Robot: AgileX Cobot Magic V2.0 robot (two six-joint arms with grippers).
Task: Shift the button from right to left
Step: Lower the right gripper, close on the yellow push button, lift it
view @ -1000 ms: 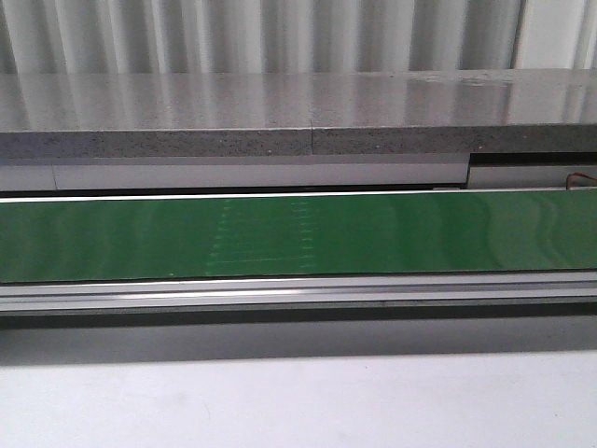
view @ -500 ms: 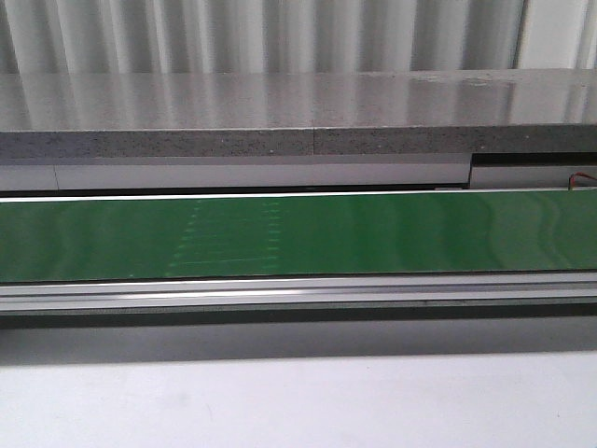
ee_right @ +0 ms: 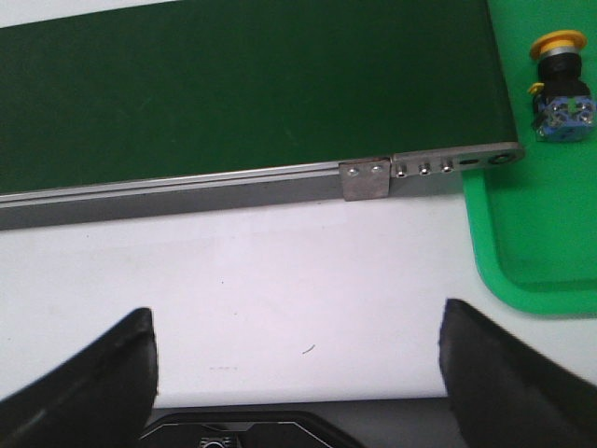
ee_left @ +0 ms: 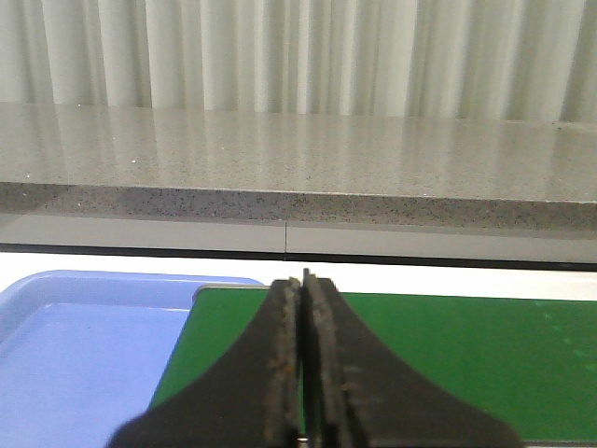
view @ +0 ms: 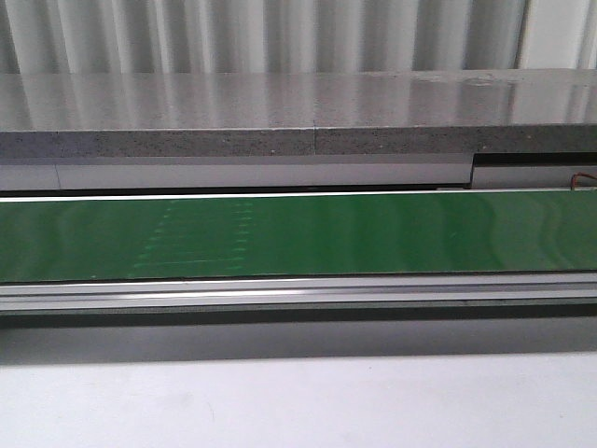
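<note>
One button (ee_right: 561, 86) on green tray (ee_right: 541, 243) | well apart from spread right hand (ee_right: 298, 369) | left hand (ee_left: 304, 373) closed, empty

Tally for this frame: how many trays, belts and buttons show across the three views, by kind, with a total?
Trays: 2, a blue tray and a green tray
Conveyor belts: 1, the green belt
Buttons: 1, the button lying on the green tray
Total: 4
</note>
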